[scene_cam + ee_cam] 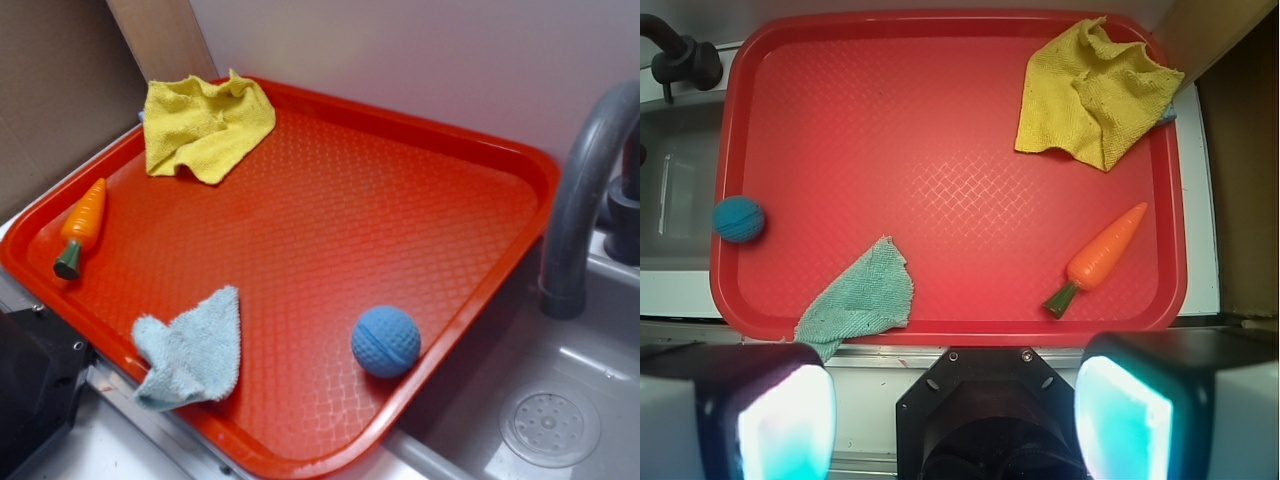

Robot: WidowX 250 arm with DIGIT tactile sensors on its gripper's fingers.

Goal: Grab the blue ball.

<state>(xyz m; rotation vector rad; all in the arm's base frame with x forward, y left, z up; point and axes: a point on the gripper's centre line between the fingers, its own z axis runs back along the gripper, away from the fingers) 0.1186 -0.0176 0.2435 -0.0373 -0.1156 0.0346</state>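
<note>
**Fingers spread wide, high above the tray; ball at the tray's edge**

Nearest the wrist lens: two black fingers with glowing pale pads (780, 425), set far apart at the bottom corners of the view, nothing between them. Gripper (955, 425) hanging well above the red tray (940, 180), clear of everything on it; not seen in the exterior view.

Blue ball (386, 341) (739, 219) resting on the tray floor hard against one rim, on the side toward the grey sink (560, 400) and its curved faucet (585, 190). Dimpled surface, a groove around it. Well apart from the gripper.

Pale blue cloth (195, 350) (860, 300) crumpled near the ball, one corner draped over the tray's rim. Toy carrot (82, 225) (1100, 258) lying flat by the opposite rim, green stem end pointing toward the tray's edge. Yellow cloth (205, 125) (1090, 95) bunched in the far corner, slightly overhanging the rim.
</note>
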